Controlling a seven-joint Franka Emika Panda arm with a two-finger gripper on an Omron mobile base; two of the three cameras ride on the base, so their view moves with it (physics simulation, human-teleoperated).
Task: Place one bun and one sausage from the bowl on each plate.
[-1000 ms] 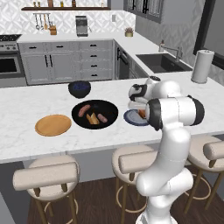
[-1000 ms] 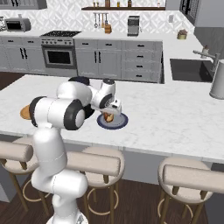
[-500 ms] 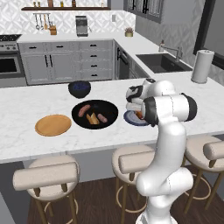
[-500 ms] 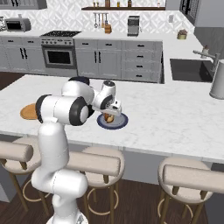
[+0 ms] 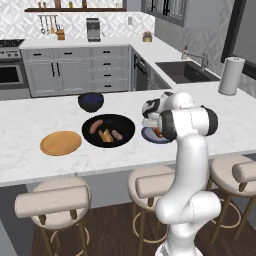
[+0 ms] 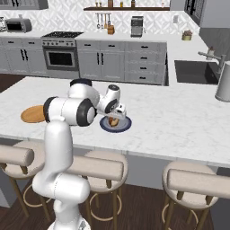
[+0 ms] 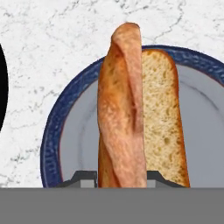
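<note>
Nearest you, the gripper (image 7: pixel 121 181) is clamped tight on the orange-brown bun (image 7: pixel 121 109), holding it right over the blue-grey plate (image 7: pixel 52 131). Left of that plate on the marble counter (image 5: pixel 30 120), the black bowl (image 5: pixel 126 131) holds two sausages (image 5: pixel 95 125) and a paler bun (image 5: pixel 105 135), with the wooden plate (image 5: pixel 60 143) beyond it. Farther back you see the dark blue bowl (image 5: pixel 91 101).

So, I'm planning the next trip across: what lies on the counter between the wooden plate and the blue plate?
The black bowl lies between the wooden plate and the blue plate, seen in the left base view. It holds two sausages and a bun.
</note>
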